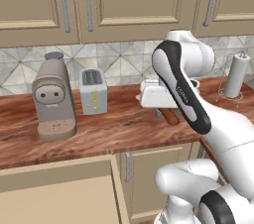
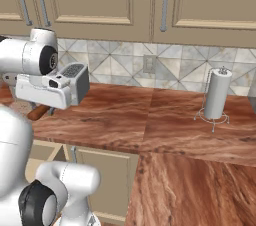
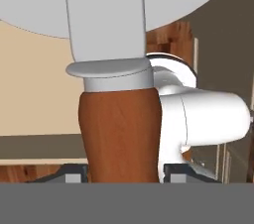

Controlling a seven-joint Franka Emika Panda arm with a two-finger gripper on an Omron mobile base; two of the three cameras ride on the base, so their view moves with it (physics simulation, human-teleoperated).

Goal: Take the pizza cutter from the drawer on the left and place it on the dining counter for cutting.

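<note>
Between dark fingertips [image 3: 75, 173], pizza cutter's [image 3: 120, 134] smooth handle, seemingly gripped.

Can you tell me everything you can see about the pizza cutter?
The pizza cutter has a stubby reddish-brown handle that looks like wood, a pale grey collar above it and a big pale round blade. It stands upright in the hand view, gripped by the handle between the gripper jaws. From the left base view, its brown handle pokes out under the hand, over the wooden worktop.

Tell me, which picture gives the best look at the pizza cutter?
The hand view: the pizza cutter looms large, its brown handle between the claw's tips. The left base view shows just a bit of handle beneath the hand; the right base view a brown sliver.
</note>
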